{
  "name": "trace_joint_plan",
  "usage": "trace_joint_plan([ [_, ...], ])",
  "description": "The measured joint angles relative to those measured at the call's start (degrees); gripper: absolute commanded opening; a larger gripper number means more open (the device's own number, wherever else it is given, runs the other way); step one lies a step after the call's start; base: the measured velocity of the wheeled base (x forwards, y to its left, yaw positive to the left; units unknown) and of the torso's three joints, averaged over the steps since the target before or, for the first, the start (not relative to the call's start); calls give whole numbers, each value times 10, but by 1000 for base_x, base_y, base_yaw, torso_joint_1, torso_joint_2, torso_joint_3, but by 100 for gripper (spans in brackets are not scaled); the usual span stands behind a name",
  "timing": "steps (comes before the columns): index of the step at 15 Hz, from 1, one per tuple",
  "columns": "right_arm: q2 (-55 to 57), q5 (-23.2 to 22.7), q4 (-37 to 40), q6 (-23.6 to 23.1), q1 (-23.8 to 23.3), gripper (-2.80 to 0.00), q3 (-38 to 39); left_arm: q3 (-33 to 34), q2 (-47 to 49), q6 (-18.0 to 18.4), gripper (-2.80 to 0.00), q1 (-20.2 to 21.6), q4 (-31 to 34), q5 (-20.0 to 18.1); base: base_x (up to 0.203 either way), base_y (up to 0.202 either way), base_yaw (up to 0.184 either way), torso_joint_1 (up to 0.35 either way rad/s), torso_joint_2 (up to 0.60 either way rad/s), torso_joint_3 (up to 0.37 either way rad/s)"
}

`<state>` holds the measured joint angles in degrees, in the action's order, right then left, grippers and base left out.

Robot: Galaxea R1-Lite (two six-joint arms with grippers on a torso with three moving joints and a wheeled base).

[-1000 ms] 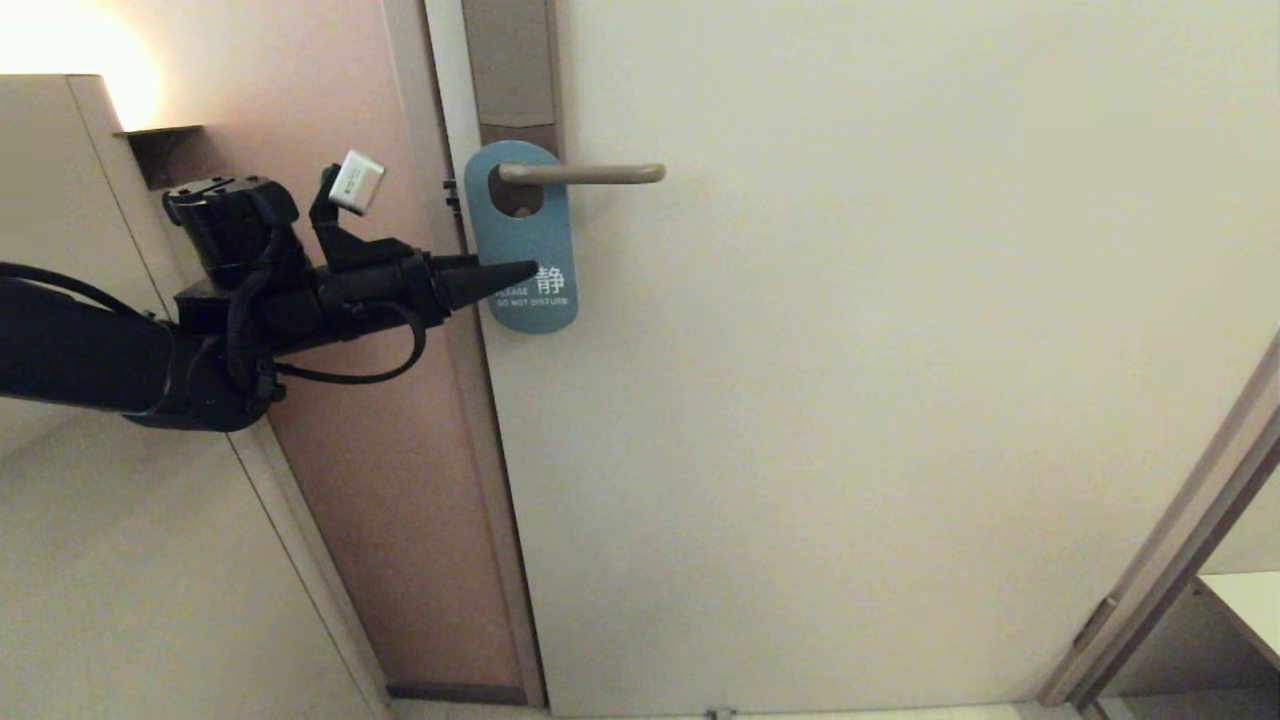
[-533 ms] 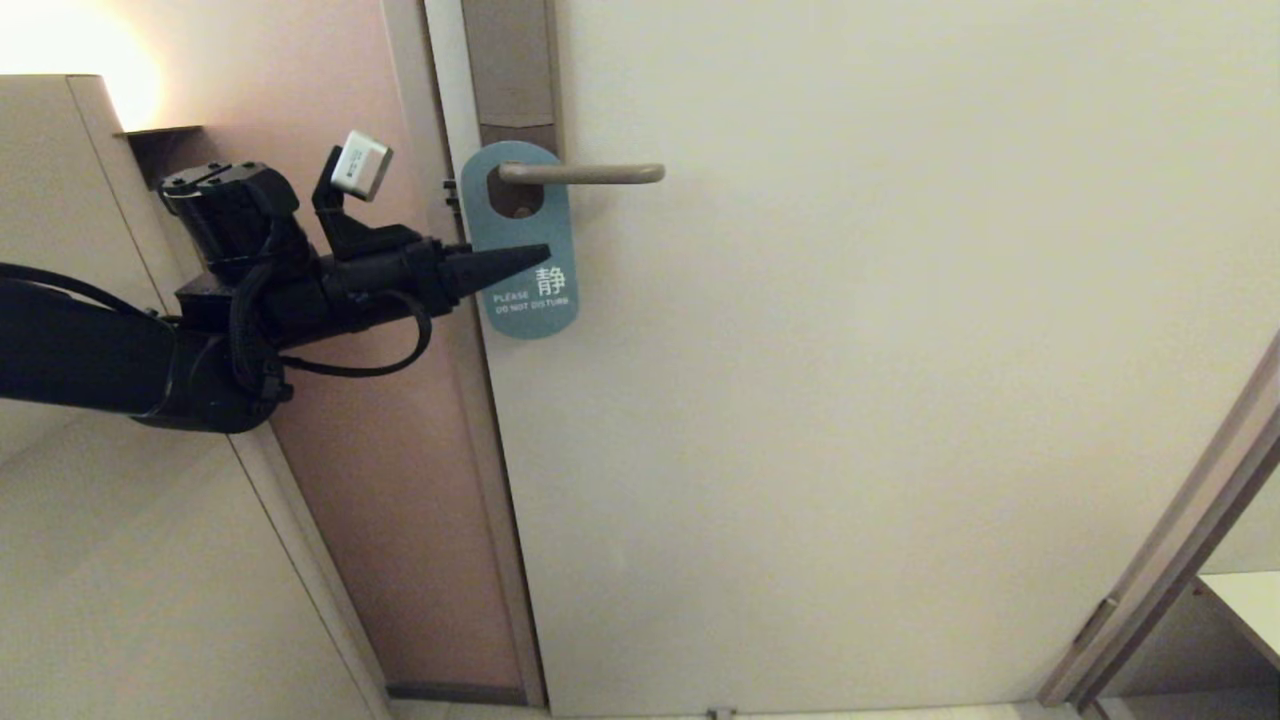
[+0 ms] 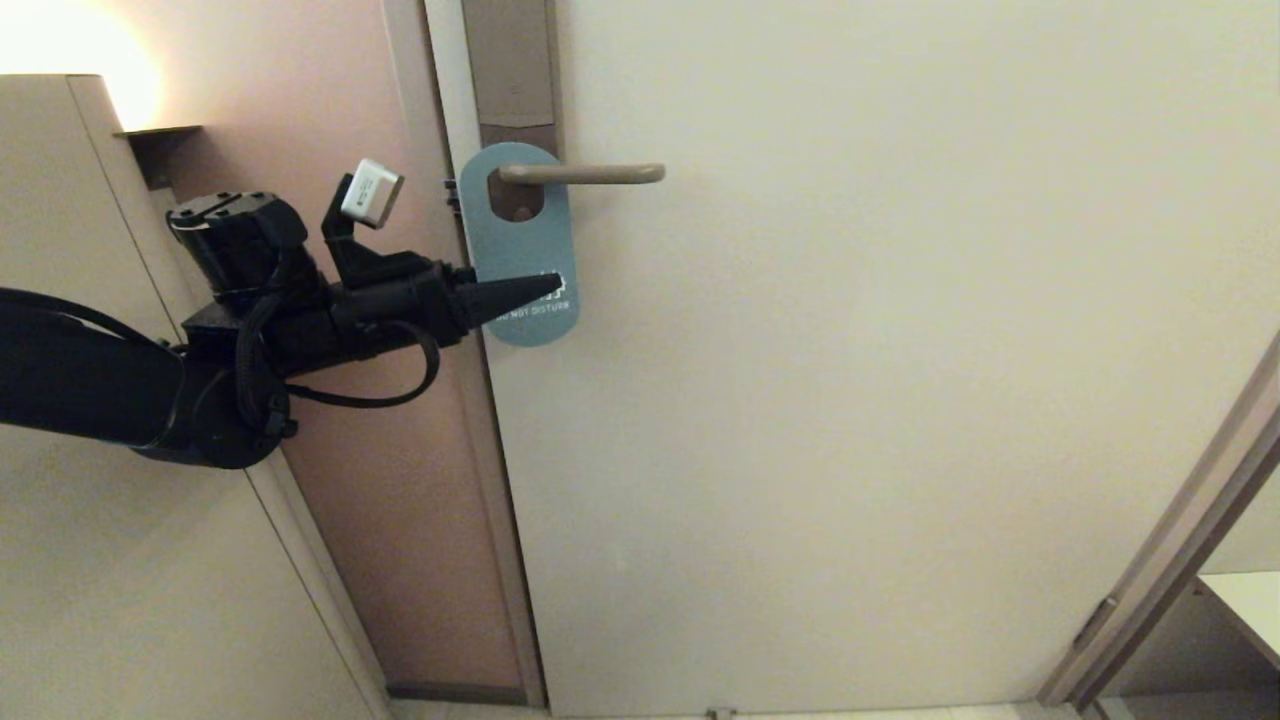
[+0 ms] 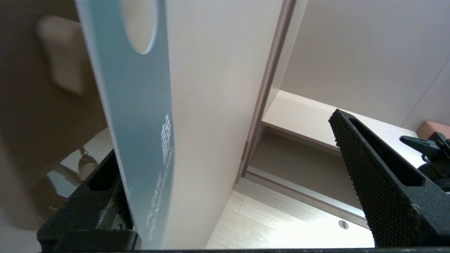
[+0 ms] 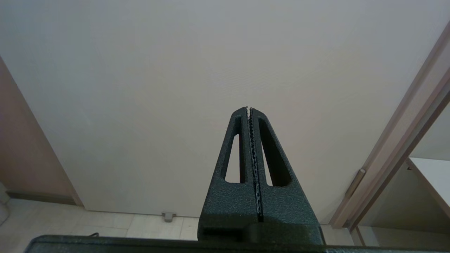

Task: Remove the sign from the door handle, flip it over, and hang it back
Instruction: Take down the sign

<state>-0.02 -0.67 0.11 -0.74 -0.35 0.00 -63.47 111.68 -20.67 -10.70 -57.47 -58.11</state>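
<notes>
This looks like a hotel room entry. A blue sign (image 3: 520, 250) reading "DO NOT DISTURB" hangs on the lever handle (image 3: 585, 174) of a plain cream door (image 3: 900, 350), under a tall brown lock plate (image 3: 510, 70), just beyond the left fingers (image 3: 510, 292). Past them are a lit wall lamp (image 3: 60, 50), pink wall (image 3: 330, 120), pale floor (image 4: 267, 225) and a built-in shelf (image 4: 316, 123).

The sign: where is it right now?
In the head view the sign hangs blue face out on the door handle, upper left, with the open left gripper straddling its lower part.
</notes>
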Motion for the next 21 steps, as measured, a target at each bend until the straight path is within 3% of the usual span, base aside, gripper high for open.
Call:
trace_joint_plan([
  [21,0,0,0,0,0,-280,0,-43,36,-1,0,-2,-3,7,0,0,0,0,0,0],
])
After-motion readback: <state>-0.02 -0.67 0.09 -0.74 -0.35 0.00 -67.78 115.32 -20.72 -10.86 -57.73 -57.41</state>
